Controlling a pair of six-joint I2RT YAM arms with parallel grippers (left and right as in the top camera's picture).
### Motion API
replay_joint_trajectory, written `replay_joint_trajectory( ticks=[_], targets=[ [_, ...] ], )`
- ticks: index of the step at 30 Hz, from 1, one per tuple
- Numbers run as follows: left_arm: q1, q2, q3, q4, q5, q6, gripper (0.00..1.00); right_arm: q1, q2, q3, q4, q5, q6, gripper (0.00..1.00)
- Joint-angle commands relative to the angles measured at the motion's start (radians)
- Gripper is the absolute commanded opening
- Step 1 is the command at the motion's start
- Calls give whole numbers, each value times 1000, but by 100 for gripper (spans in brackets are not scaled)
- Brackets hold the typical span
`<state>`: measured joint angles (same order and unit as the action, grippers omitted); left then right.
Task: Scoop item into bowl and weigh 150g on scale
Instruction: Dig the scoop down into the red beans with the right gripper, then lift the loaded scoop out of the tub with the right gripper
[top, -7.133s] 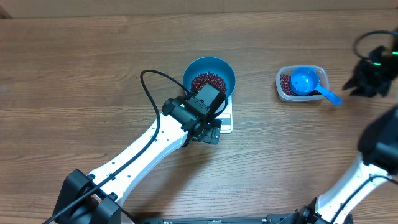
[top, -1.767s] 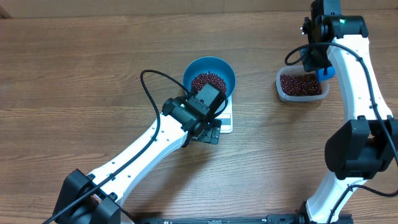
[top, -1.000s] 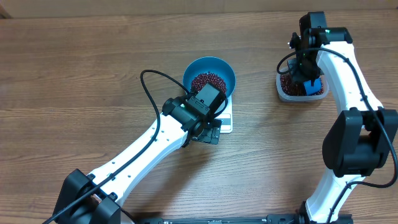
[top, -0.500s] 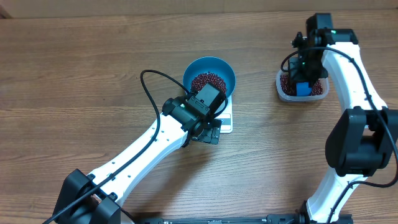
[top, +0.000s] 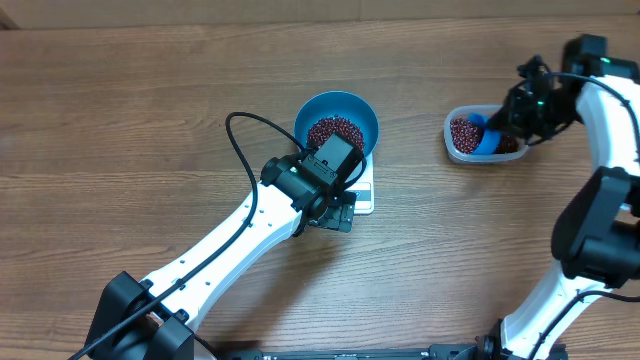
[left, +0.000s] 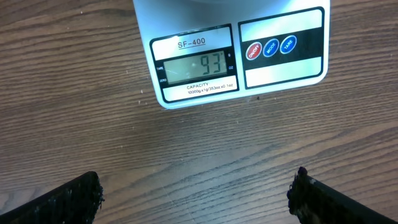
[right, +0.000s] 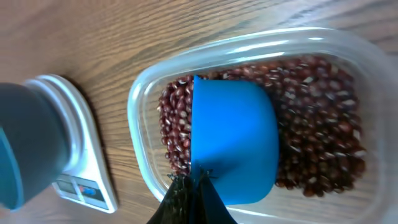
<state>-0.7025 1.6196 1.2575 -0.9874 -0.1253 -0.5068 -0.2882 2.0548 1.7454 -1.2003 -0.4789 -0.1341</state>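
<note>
Small dark red-brown beans (right: 323, 124) lie loose in the clear plastic tub (right: 142, 102) just ahead of the right gripper (right: 189, 186), pinched on the small blue plastic scoop (right: 233, 143); left gripper (left: 196, 199) spread, empty, short of the white square digital scale (left: 280, 68); beans likely light, hard, free-rolling, so lift only by level scoop.

On the grainy wood table (left: 186, 162), the scale (left: 280, 68) is smooth white plastic, the tub (right: 261, 42) clear and shiny, the scoop (right: 233, 149) blue plastic.
</note>
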Motion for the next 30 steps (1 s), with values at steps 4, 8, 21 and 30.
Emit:
replay_joint_trajectory(
  ticks=[4, 8, 21, 30],
  targets=[
    [2, -16, 17, 1, -16, -18, 100, -77, 5, -5, -18, -113, 3, 4],
    [2, -16, 17, 1, -16, -18, 100, -116, 5, -5, -25, -196, 3, 4],
    [2, -16, 17, 1, -16, -18, 100, -229, 5, -3, -119, -354, -58, 4],
    [2, -16, 17, 1, -16, -18, 100, -269, 5, -3, -146, -423, -59, 4]
  ],
)
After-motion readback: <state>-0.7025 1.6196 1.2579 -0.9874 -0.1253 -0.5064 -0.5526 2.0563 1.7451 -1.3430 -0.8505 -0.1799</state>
